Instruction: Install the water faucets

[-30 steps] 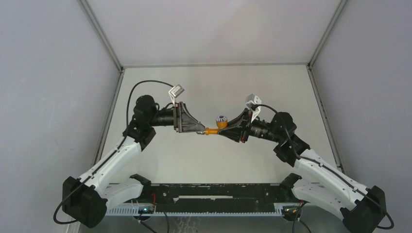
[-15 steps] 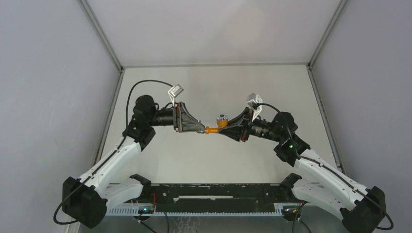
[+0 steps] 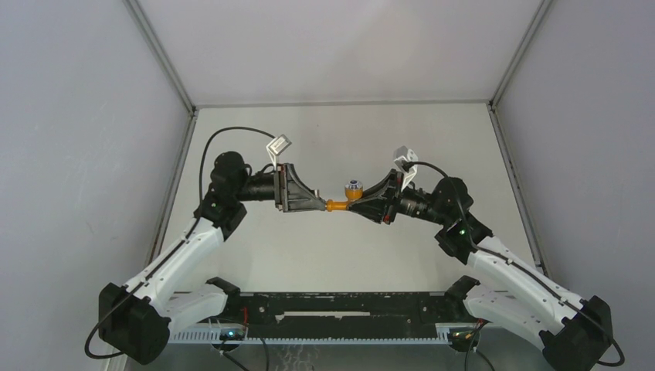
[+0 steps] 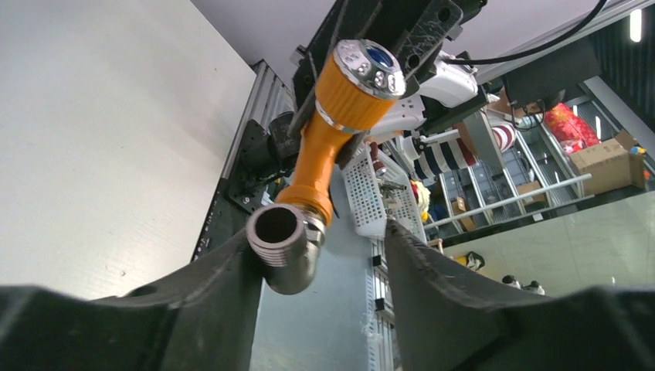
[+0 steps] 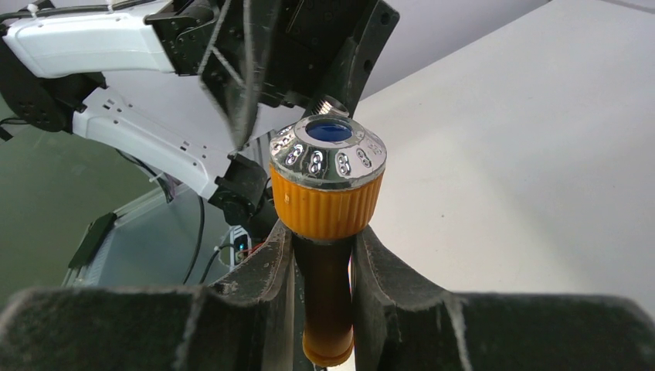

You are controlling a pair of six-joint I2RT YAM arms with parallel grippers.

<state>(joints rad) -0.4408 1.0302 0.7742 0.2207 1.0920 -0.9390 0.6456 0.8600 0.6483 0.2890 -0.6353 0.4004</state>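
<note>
we judge the orange tap body (image 5: 327,202) rigid, light, slick: right gripper (image 5: 324,251) clamps its stem, left gripper (image 4: 340,259) open around the grey fitting (image 4: 284,241).

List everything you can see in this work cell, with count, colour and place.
tap: one, orange with a silvery cap, held above the table middle
fitting: one, grey, threaded, at the tap's end, against one left finger
table: one, off-white, between the walls
walls: grey, around the table
left arm and right arm: two, white and black, meeting at centre
left fingers: two, black, open around the fitting
right fingers: two, black, shut on the tap's stem
</note>
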